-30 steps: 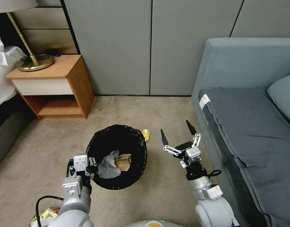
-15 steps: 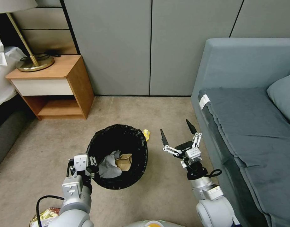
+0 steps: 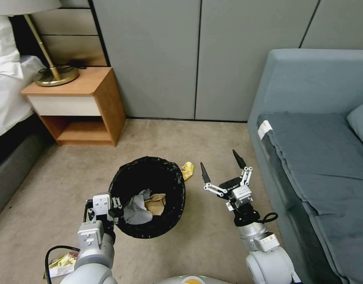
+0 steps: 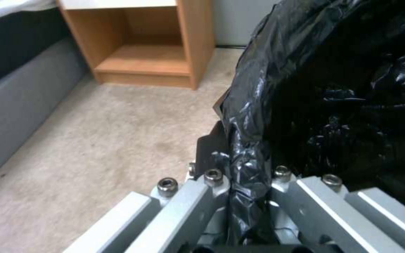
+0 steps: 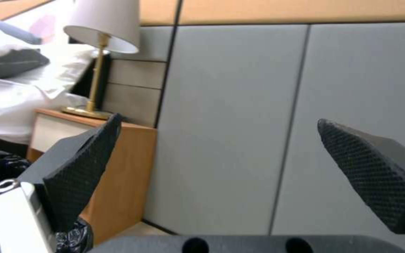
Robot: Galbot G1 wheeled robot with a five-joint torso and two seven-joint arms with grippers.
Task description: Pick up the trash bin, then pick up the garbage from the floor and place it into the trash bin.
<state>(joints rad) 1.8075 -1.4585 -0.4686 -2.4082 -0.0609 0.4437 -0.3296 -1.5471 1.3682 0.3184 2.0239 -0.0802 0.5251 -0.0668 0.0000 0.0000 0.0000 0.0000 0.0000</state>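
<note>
Trash bin [image 3: 150, 197] sits low and centre in the head view, its black liner [image 4: 324, 105] folded over the rim. Nearest the camera, at lower left, the left gripper [image 3: 115, 206] is clamped on the bin's near-left rim; the left wrist view shows crinkled black plastic pinched between its closed fingers. Held by the rim that way, the bin probably travels with the arm and keeps its mouth facing up to receive litter. Already lying inside are a crumpled tan paper bag [image 3: 155, 202] and a grey-white tissue wad [image 3: 135, 211].

At the bottom left corner of the head view a shiny snack wrapper [image 3: 62, 265] lies on the carpet [image 3: 63, 185] beside the left arm.

To the right of the bin, the right gripper [image 3: 222, 168] hangs above the carpet with its two black fingers spread wide and nothing between them, ready, I would judge, for a piece of garbage. A little further up the frame, just beyond the bin's far-right rim, a yellow wrapper [image 3: 187, 170] rests on the carpet, close to the right gripper's nearer fingertip.

Further off, a wooden nightstand [image 3: 77, 106] with a brass lamp [image 3: 55, 73] fills the upper left, and a grey sofa [image 3: 319, 157] the right.
</note>
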